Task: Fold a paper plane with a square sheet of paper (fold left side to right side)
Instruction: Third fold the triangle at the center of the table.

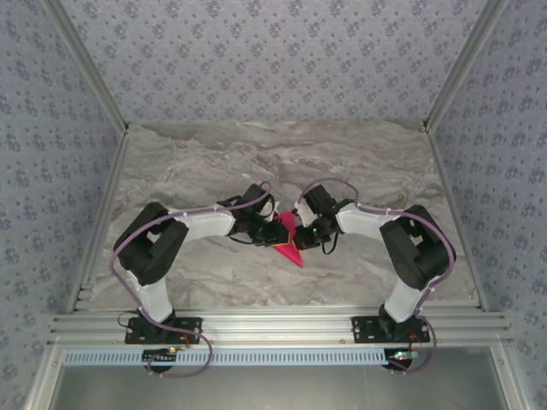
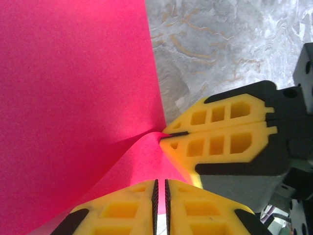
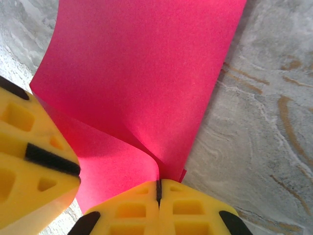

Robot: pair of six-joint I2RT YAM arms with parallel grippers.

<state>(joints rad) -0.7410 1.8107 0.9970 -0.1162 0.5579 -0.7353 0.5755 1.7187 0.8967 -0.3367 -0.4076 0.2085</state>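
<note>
The desk (image 1: 359, 154) has a grey marble pattern with pale and brownish veins. Walls (image 1: 273, 51) with a wallpaper of small grey-blue flowers stand on three sides of it. Aluminium posts (image 1: 85, 64) rise slanted at the two far corners. Along the near edge lie aluminium rails (image 1: 273, 325), and just before them a white slotted strip (image 1: 273, 356).

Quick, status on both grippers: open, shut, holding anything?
Left gripper: slightly open, not yet pinching the pink paper sheet.
Right gripper: shut, pinching the same sheet at its edge.
</note>
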